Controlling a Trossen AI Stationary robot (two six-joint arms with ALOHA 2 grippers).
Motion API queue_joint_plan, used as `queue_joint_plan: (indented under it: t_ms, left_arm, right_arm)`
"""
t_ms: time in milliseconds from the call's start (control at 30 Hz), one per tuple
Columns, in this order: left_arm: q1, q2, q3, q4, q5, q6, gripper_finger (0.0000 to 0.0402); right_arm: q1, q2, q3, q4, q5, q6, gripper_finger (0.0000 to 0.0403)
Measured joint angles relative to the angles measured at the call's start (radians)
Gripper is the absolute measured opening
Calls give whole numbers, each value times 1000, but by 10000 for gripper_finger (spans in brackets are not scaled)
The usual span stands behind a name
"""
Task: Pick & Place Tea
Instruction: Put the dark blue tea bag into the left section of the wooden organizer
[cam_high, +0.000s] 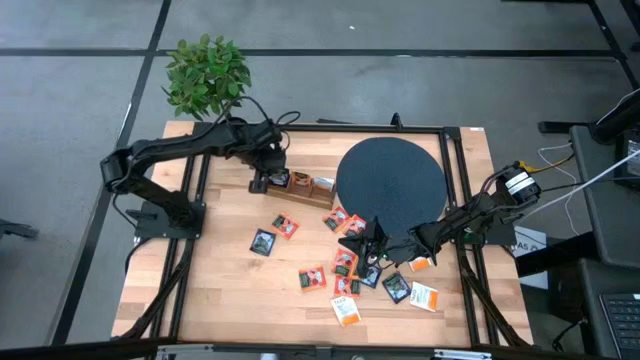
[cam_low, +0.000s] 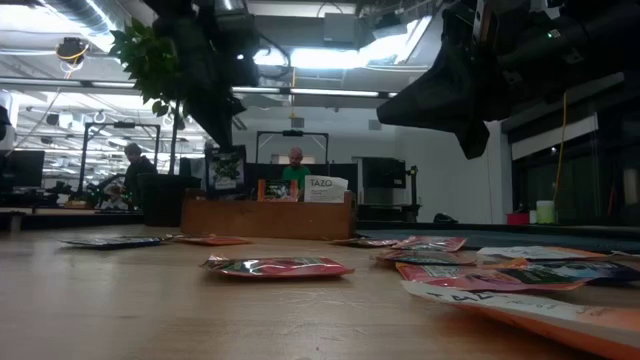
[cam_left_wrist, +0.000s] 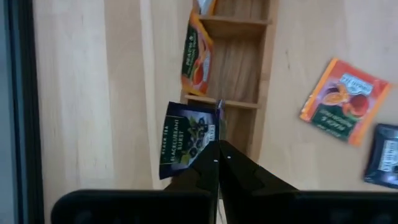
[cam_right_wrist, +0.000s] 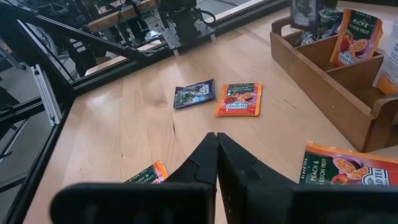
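Your left gripper (cam_left_wrist: 217, 155) pinches a dark sachet (cam_left_wrist: 186, 140) by its corner over the tray's (cam_left_wrist: 268, 74) end compartment near the table's far edge, so it hangs ready to drop in. Your right gripper (cam_right_wrist: 216, 140), jaws closed and empty, hovers over loose sachets (cam_high: 345, 262) near the middle of the table.

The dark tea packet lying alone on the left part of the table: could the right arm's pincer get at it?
Probably yes. The dark packet lies flat on bare wood with an orange packet beside it, and nothing stands between it and the right pincer, which is shut and empty. It would need to open first.
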Motion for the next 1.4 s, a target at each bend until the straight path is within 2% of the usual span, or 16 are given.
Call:
queue_joint_plan:
  t_ms: [167,300,667,1400]
  left_arm:
    - [16,40,0,0,4,42,2]
    - [16,59,0,1,6,66,2]
    - [16,126,0,37,1,67,2]
    - [6,129,-12,60,-54,25,2]
  right_arm:
    - [0,0,0,-2,0,-2,5]
    - [0,0,0,-6,0,-3,17]
    - [0,1,1,-8,0,-3,25]
    - [0,1,1,-15,0,-2,25]
